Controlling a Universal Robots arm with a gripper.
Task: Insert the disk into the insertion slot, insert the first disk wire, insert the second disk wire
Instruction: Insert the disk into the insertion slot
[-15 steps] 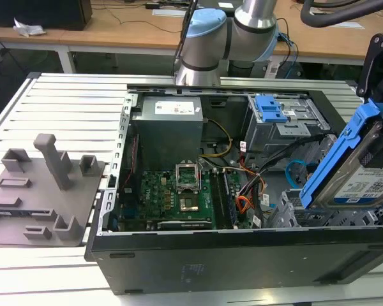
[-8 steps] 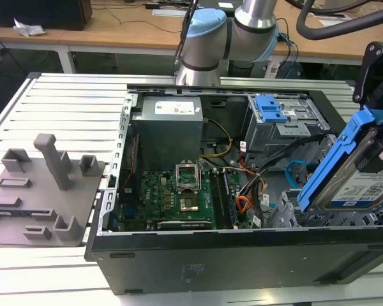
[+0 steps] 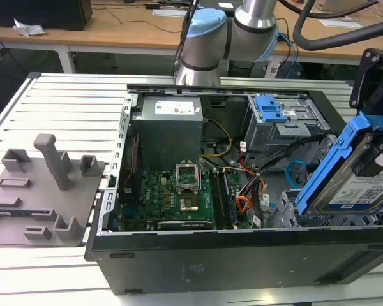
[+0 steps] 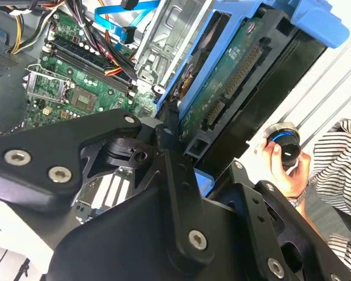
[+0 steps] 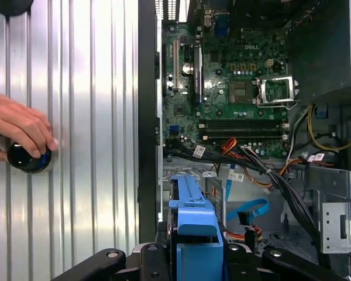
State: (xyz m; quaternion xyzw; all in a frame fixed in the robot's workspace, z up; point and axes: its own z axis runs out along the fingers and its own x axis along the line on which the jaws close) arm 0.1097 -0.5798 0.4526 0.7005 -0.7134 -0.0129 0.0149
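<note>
Black computer case (image 3: 242, 268) lying open on ribbed table (image 3: 70, 102). Silver disk (image 3: 357, 194) in blue carrier (image 3: 329, 169) hanging tilted over case's end at exterior view's right, long axis slanting down toward insertion slot (image 3: 282, 215) just beneath lower edge. Gripper (image 5: 196, 257) pinching carrier. White-and-blue label (image 3: 373, 182) facing sideways, print too small to read.

Exterior view: elevated, oblique, whole open computer case (image 3: 230, 261). Both wrist views: close, looking into it; motherboard (image 3: 172, 191) (image 4: 76, 82) (image 5: 234, 88) common to all.
</note>
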